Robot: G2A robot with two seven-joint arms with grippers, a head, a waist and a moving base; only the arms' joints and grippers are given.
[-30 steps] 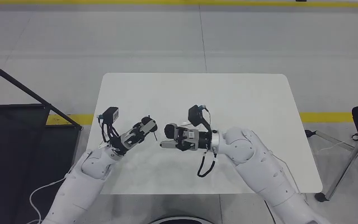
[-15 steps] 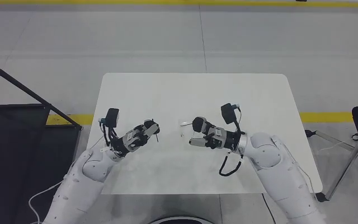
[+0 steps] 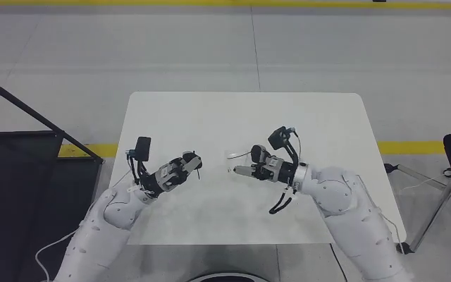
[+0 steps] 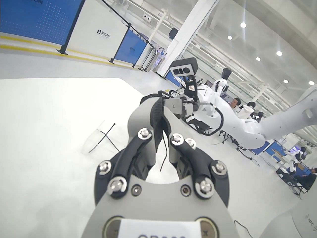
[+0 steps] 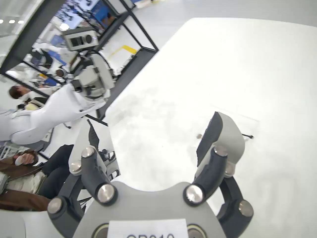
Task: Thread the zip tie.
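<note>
Arms: the left arm (image 3: 113,211) and right arm (image 3: 338,194) wore smooth, glossy white shells; the joints were rounded
Cable: a black cable (image 3: 282,201) looped at the right wrist
Cameras: each wrist camera (image 3: 143,146) was a black box
Grippers: the left gripper (image 4: 159,115) and right gripper (image 5: 153,125) had grey bases, black linkages, silver screws (image 5: 194,193) and black ribbed pads (image 5: 210,134); each base bore a white label (image 5: 148,229)

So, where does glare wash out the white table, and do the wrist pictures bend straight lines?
Right wrist view: table glared nearly blank beyond the open right hand. Left wrist view: table bright, zip tie in the shut left hand reads dark; ceiling beams bow. Top view: even light, table edges straight.
</note>
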